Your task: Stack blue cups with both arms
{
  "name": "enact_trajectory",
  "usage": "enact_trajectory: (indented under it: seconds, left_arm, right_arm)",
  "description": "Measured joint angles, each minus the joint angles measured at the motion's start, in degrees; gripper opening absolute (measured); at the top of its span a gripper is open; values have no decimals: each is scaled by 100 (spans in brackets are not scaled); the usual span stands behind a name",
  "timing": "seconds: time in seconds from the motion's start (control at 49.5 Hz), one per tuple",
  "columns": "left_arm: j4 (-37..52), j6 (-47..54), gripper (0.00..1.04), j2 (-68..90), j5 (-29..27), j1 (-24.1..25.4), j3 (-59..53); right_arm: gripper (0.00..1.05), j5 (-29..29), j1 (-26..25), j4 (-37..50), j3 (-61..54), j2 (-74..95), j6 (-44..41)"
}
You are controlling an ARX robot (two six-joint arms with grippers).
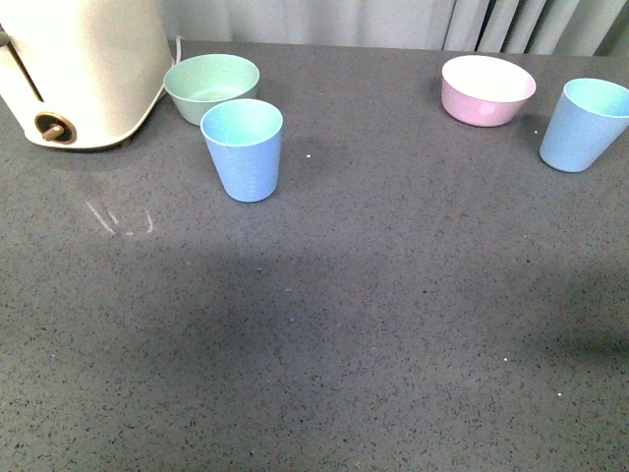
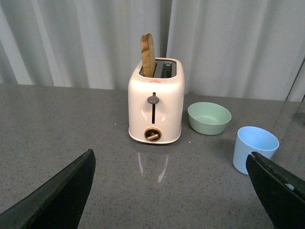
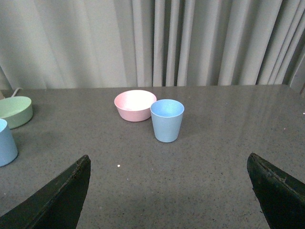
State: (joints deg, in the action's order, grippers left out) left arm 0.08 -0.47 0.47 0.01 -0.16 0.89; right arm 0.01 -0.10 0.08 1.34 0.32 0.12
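Two light-blue cups stand upright on the grey table. One cup [image 1: 243,149] is at the back left, just in front of the mint-green bowl; it also shows in the left wrist view [image 2: 254,149] and at the edge of the right wrist view [image 3: 6,142]. The other cup [image 1: 584,125] is at the far right, beside the pink bowl; it shows in the right wrist view [image 3: 167,120]. Neither arm appears in the front view. My left gripper [image 2: 171,191] is open and empty. My right gripper [image 3: 169,191] is open and empty, well short of its cup.
A cream toaster [image 1: 84,69] with a slice of bread [image 2: 148,55] stands at the back left. The mint-green bowl [image 1: 210,87] sits next to it. The pink bowl [image 1: 486,89] sits at the back right. Grey curtains [image 3: 190,43] hang behind the table.
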Motion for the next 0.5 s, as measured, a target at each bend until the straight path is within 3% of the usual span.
enact_trajectory:
  seconds: [0.505]
  left_arm:
    - [0, 0, 96, 0, 0, 0, 0]
  right_arm:
    - [96, 0, 0, 0, 0, 0, 0]
